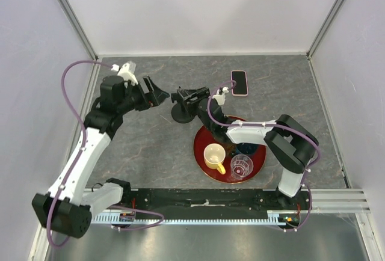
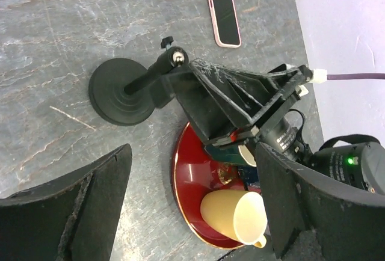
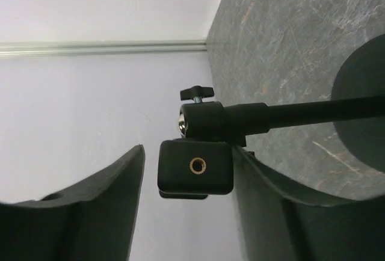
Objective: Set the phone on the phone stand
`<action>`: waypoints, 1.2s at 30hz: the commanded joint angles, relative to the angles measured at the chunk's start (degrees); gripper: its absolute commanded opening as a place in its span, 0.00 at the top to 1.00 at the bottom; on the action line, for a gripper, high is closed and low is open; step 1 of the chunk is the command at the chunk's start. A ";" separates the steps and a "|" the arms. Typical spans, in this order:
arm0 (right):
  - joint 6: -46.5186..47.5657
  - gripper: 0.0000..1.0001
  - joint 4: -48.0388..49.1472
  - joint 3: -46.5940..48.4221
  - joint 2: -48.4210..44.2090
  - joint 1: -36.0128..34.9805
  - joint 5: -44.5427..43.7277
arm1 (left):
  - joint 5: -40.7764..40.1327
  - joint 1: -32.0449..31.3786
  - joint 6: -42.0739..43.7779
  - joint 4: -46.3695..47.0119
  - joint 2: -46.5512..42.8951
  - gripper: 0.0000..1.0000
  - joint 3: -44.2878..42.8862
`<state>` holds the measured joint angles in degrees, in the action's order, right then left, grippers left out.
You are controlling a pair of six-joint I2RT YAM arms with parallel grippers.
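The phone [image 1: 239,83] lies flat and screen up on the grey table at the back, also seen in the left wrist view [image 2: 223,14]. The black phone stand [image 1: 181,116] stands left of it on its disc base [image 2: 120,91]. My right gripper [image 1: 187,96] reaches to the top of the stand. Its jaws are open around the small clamp head [image 3: 195,166]. One finger [image 3: 264,189] touches the head and a gap shows on the other side. My left gripper [image 1: 154,91] hovers just left of the stand, open and empty [image 2: 192,207].
A round red tray [image 1: 199,148] sits in front of the stand. It holds a yellow cup [image 1: 213,154], a clear glass [image 1: 241,166] and a dark blue item [image 1: 246,148]. White walls enclose the table on three sides.
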<state>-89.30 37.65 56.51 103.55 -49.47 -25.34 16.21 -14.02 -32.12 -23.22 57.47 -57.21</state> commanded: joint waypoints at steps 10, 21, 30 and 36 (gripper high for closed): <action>28.71 0.02 -18.25 4.21 -12.04 2.98 9.87 | -2.76 0.22 1.72 3.25 17.93 0.12 -16.88; 69.83 0.02 -34.54 15.58 -18.66 7.96 -9.63 | 3.91 1.89 -2.51 11.87 16.18 0.16 -8.81; 75.24 0.02 -57.59 44.44 4.45 21.93 -8.88 | 18.68 8.83 -10.42 18.82 17.33 0.25 -5.72; 71.72 0.02 -77.58 70.25 23.96 30.65 10.40 | 19.47 10.15 -9.80 19.27 16.97 0.14 -5.37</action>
<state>-17.54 -22.72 111.63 119.33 -22.79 -25.32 31.27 -4.56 -39.53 -8.01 75.64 -62.78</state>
